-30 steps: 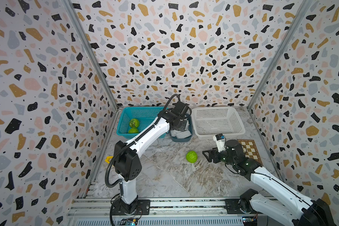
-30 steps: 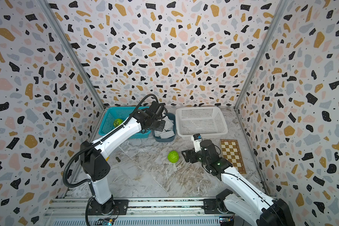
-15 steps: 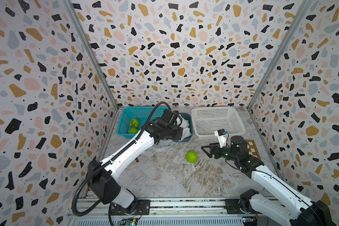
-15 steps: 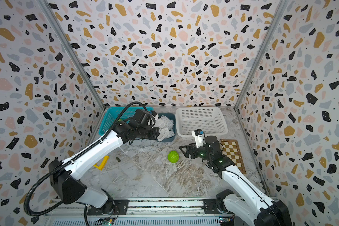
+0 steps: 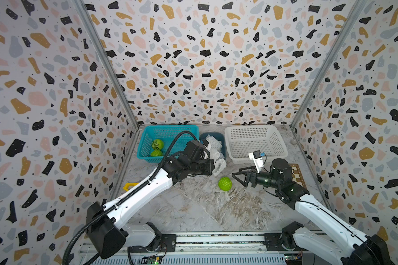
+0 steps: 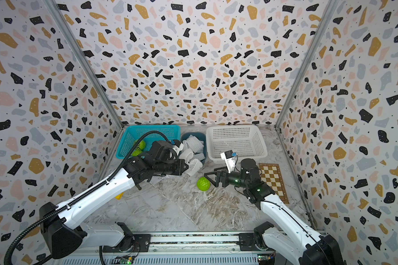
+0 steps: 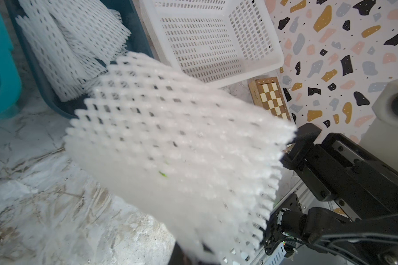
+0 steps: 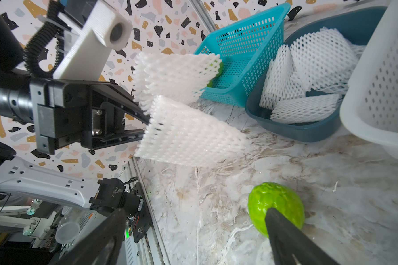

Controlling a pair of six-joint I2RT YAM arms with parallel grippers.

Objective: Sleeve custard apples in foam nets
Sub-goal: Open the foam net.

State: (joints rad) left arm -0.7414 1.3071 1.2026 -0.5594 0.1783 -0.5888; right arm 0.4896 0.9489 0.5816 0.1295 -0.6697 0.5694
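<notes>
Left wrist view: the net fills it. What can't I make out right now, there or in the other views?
- Left wrist view: the white foam mesh net held in the left gripper, itself blurred, hides the loose bright green bumpy custard apple.
- Right wrist view: one folded net or two, cannot tell.
- A top view: the black cable partly covers two more custard apples in the teal plastic basket.

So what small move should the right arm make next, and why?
Probably ease the open right gripper forward so its jaws bracket the custard apple. The fruit lies loose on the table just ahead of its fingertips, and the left gripper holds a foam net close by.
</notes>
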